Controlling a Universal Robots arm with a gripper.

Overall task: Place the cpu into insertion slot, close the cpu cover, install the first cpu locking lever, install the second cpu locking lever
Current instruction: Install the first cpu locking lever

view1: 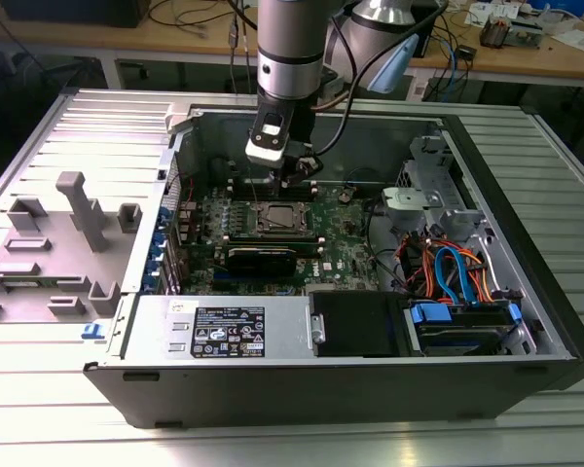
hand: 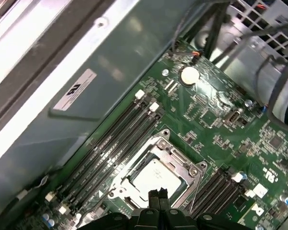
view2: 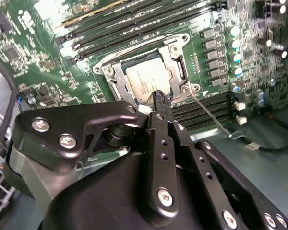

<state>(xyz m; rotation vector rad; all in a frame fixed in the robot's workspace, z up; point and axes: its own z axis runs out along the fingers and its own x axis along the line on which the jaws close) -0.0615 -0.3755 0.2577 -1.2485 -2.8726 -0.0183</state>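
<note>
Jaws: pressed together, gripping nothing, just above the far rim of the insertion slot (view1: 277,220). Cpu (view2: 148,79): seated in that slot, cpu cover (view2: 176,60) flat around it. Thin lever rod (view2: 209,112) angling outward from the slot's corner.

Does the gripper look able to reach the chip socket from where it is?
Probably yes: the gripper hangs at the edge of the socket, with nothing between them in both wrist views.
</note>
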